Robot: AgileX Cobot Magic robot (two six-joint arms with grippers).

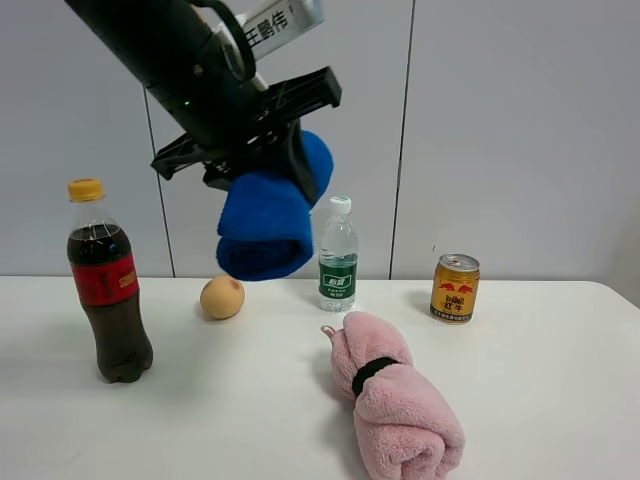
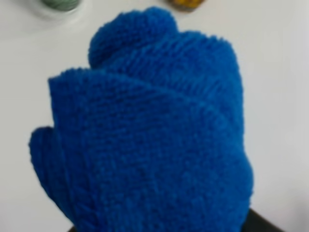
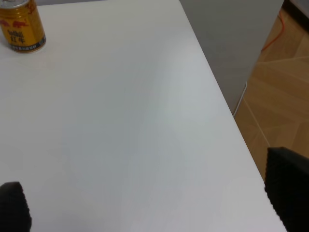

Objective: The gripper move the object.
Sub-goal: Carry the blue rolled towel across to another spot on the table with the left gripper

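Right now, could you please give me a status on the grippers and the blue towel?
Left gripper shut on blue towel, held above the table. Right gripper open, empty. Water bottle and peach stand nearby below.

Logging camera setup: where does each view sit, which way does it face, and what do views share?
Exterior high: off the arms, facing the wall across the table; shows the left gripper holding the blue towel aloft.
Left wrist: on that arm, looking down past the blue towel, which fills the frame.
Right wrist: looks down at the table edge and floor; the right gripper shows, fingertips apart.
Shared: blue towel in exterior and left wrist; gold can in exterior and right wrist.
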